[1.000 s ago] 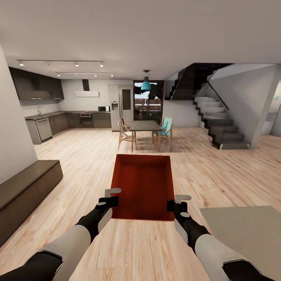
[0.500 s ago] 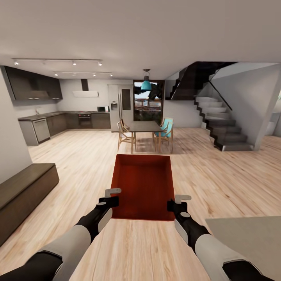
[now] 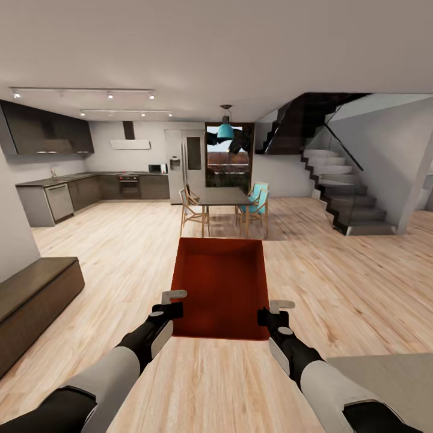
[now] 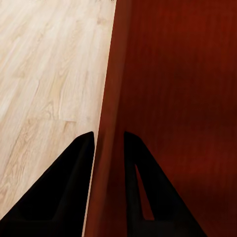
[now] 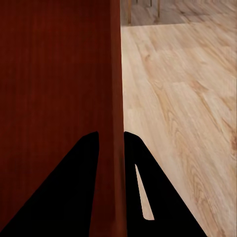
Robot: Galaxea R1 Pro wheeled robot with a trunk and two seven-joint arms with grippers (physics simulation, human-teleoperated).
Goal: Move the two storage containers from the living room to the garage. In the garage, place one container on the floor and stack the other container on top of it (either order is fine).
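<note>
The red-orange storage container hangs out in front of the robot, above the light wood-plank floor, carried between both arms. The left gripper pinches the left side wall, one finger outside and the other inside, and the right gripper pinches the right wall the same way. The box looks stiff and thin-walled, probably light (it is open-topped and nothing shows inside), though the smooth walls could slip in such narrow pinches. I judge a hold on opposite walls the sensible one, keeping it level.

Straight ahead stands a dining table with chairs, the likeliest obstacle. A dark bench lines the left wall, a staircase rises to the right, and a pale rug corner lies beside the right arm.
</note>
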